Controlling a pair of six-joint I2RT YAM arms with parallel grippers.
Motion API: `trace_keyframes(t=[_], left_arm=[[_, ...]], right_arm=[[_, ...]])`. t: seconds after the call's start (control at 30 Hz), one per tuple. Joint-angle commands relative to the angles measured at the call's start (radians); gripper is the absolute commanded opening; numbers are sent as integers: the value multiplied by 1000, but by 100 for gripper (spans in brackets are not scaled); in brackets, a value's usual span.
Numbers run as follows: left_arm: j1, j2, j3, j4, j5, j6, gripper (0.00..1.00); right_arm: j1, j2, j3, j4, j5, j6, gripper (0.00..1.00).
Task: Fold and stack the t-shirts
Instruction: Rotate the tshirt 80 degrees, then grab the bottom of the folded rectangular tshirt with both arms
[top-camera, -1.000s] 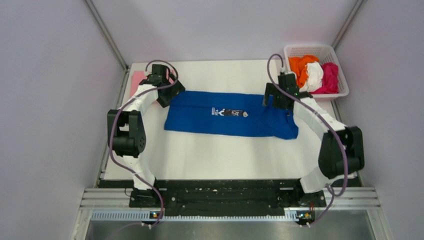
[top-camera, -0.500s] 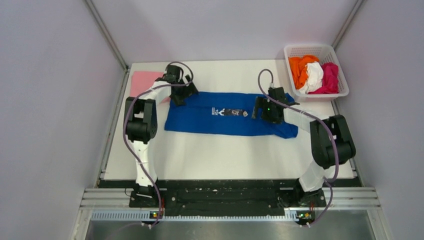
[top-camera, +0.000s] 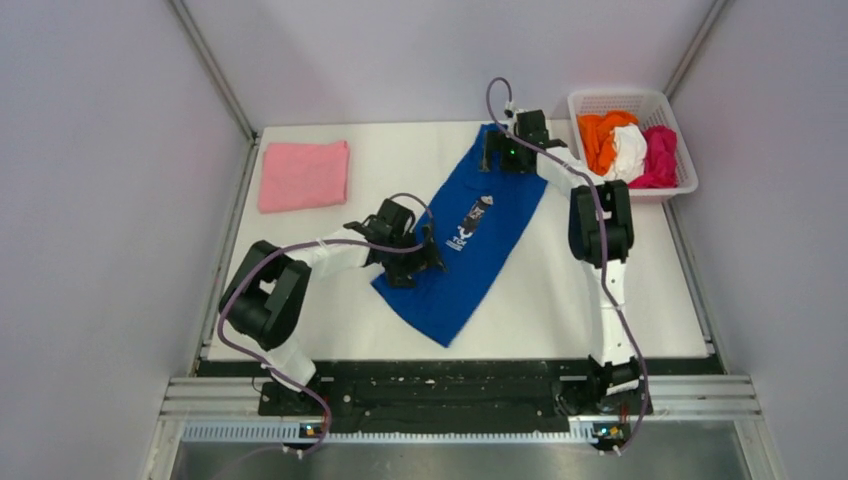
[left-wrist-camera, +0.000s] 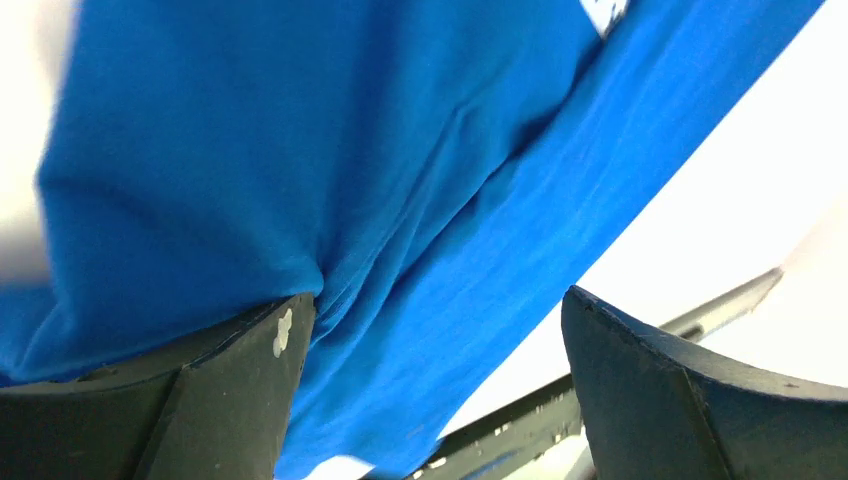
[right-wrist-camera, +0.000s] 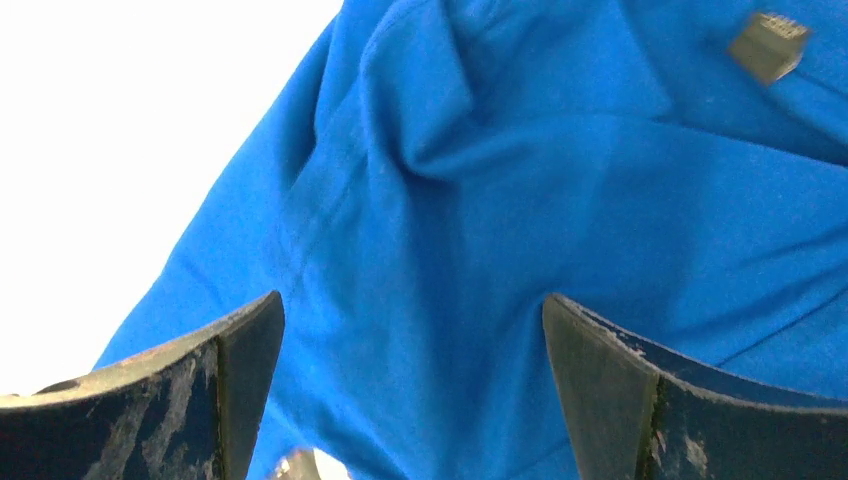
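The royal-blue t-shirt (top-camera: 480, 235), folded into a long strip with its print (top-camera: 470, 217) showing, lies diagonally from the far middle towards the near centre. My left gripper (top-camera: 412, 268) is open at the strip's left edge near its lower end. In the left wrist view blue cloth (left-wrist-camera: 300, 150) lies between the jaws (left-wrist-camera: 435, 300) and over one finger. My right gripper (top-camera: 492, 158) is open over the strip's far end; blue cloth (right-wrist-camera: 560, 200) fills the gap (right-wrist-camera: 412, 300). A folded light pink t-shirt (top-camera: 304, 175) lies at the far left.
A white lattice basket (top-camera: 660, 98) at the far right holds crumpled orange (top-camera: 600, 135), white (top-camera: 628, 152) and magenta (top-camera: 660, 155) shirts. The white table (top-camera: 600, 300) is walled on both sides. A black rail (top-camera: 450, 385) runs along the near edge.
The blue shirt has swung from lying across the table to a diagonal. My left gripper moved from the far left to the centre; my right gripper moved farther back. The pink shirt is uncovered.
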Motion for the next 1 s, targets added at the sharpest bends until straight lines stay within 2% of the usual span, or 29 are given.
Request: trace_keyframes(t=[0.0,0.1,0.2,0.33,0.43,0.53,0.6,0.7,0.83,0.97], left_arm=[[-89,40,-73,-30,46,-76,99],[-140,30,-60,41,77,-69,99],[-196,4,-18,50,68,-31,99],[-261,-111,40,-21,-29,64,99],[-287,-230,34,-44,-105,113,99],[-283,-329,0,-132,-254,106,99],[-278,-374,-19,-204,-356,99,99],[-255,-437,-96,-249,-406,87,99],[-195,-495,-220,-226,-360,78,98],[-155,-512,-325,-149,-219,91,85]], right_arm=[[30,221,343,-113,-172,-85,99],[52,339,540,-130,-257,-75,99],[66,362,611,-92,-295,-72,99],[68,252,611,-49,-254,-99,99],[69,99,557,-72,-193,-134,99],[73,-129,326,-80,-92,-105,99],[86,-313,83,-49,12,-72,99],[130,-641,-332,-5,184,29,99],[231,-989,-881,43,232,256,97],[409,-1226,-1141,-46,292,376,94]])
